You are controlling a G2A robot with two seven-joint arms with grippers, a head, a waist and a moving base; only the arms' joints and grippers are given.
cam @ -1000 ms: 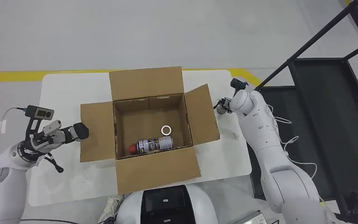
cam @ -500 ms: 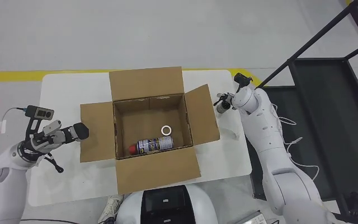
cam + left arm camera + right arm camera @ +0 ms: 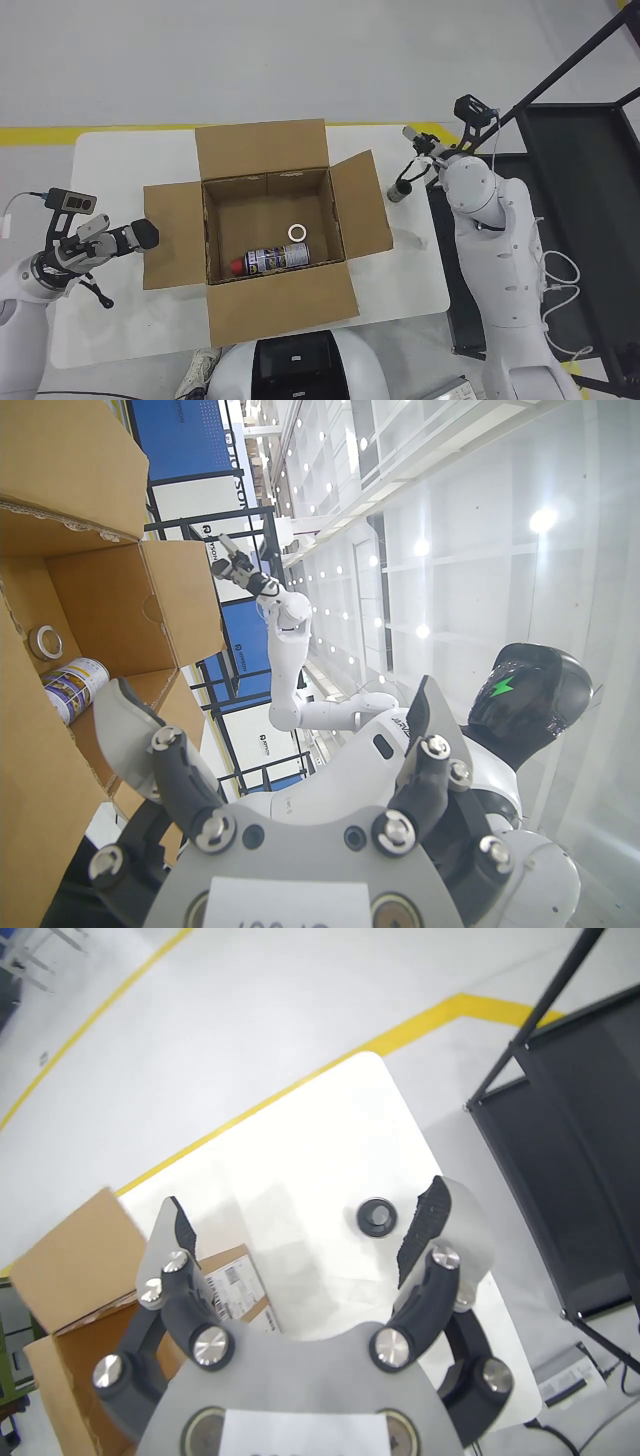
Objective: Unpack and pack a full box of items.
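From above: a brown cardboard box (image 3: pixel 262 148) stands in the middle of a white table (image 3: pixel 120 160), all four flaps folded outward. A spray can (image 3: pixel 275 259) with a red cap and a white-and-blue label lies on its side on the box floor against the near wall. A small white ring (image 3: pixel 297 231) lies flat just beside it. A small dark cylinder (image 3: pixel 399 190) stands on the table just past the box's right flap. The right gripper (image 3: pixel 418 155) hangs above it, and the left gripper (image 3: pixel 140 235) hovers beside the left flap. A black metal rack (image 3: pixel 570 200) stands to the table's right, and a yellow floor line (image 3: pixel 100 132) runs behind the table.

From the left wrist: the left gripper (image 3: pixel 270 687) is spread wide with nothing between its fingers, level with the box (image 3: pixel 150 600). The can (image 3: pixel 75 692) and the ring (image 3: pixel 45 642) lie in the box's bottom corner. The right gripper (image 3: pixel 230 560) is raised beyond the far flap.

From the right wrist: the right gripper (image 3: pixel 305 1190) is wide open and empty above the table (image 3: pixel 325 1138). The dark cylinder (image 3: pixel 377 1218) sits below it, untouched, close to one ribbed finger (image 3: pixel 425 1213). The box (image 3: pixel 75 1248) is off to one side, the rack (image 3: pixel 575 1128) to the other, and the yellow line (image 3: pixel 250 1113) lies beyond the table edge.
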